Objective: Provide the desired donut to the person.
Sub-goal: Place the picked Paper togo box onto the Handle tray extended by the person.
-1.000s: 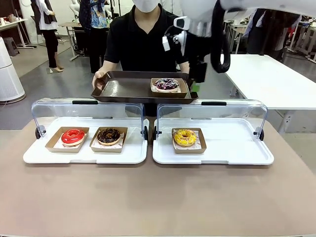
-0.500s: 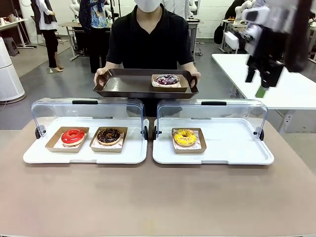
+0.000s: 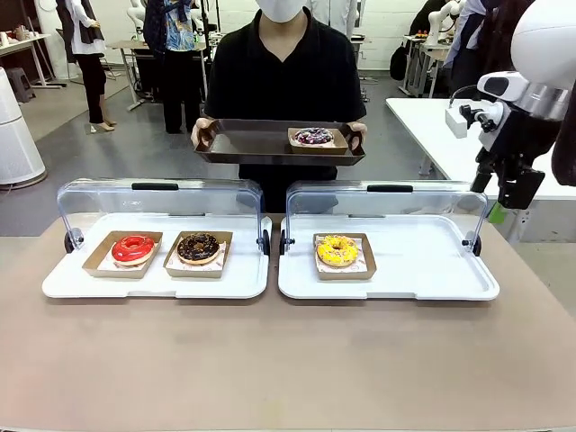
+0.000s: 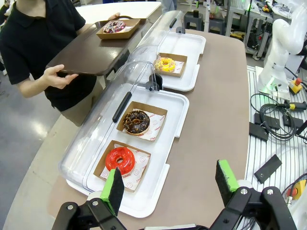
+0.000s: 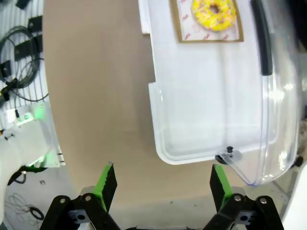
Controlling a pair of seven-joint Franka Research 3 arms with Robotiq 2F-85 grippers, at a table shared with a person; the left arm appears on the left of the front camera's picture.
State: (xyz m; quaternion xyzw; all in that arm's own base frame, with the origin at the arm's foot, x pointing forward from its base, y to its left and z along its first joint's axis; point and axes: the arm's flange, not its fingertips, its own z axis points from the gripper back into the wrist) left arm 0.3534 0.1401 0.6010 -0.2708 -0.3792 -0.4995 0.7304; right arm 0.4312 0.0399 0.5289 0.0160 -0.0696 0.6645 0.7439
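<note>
A: Holding what, the person [image 3: 283, 72]?

B: A dark tray [image 3: 243, 148], in both hands, at the far side of the surface [image 3: 288, 360]. The purple-frosted donut [image 3: 313, 136] sits in its box on the tray, toward the robot's right.

A: And the arms?

B: The right pincer [image 3: 502, 202] hangs raised beside the right display case [image 3: 423, 270], jaws apart, empty. The left pincer [image 4: 170, 179] is also spread wide and empty, above the red donut [image 4: 120, 159].

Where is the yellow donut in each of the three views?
Front view: the yellow donut sits right of centre, in the right white case.
Left wrist view: yellow donut upper middle, beyond the chocolate donut.
Right wrist view: yellow donut at the top edge, right of centre.
Shared landmark: the black handle on its case's clear lid.
</note>
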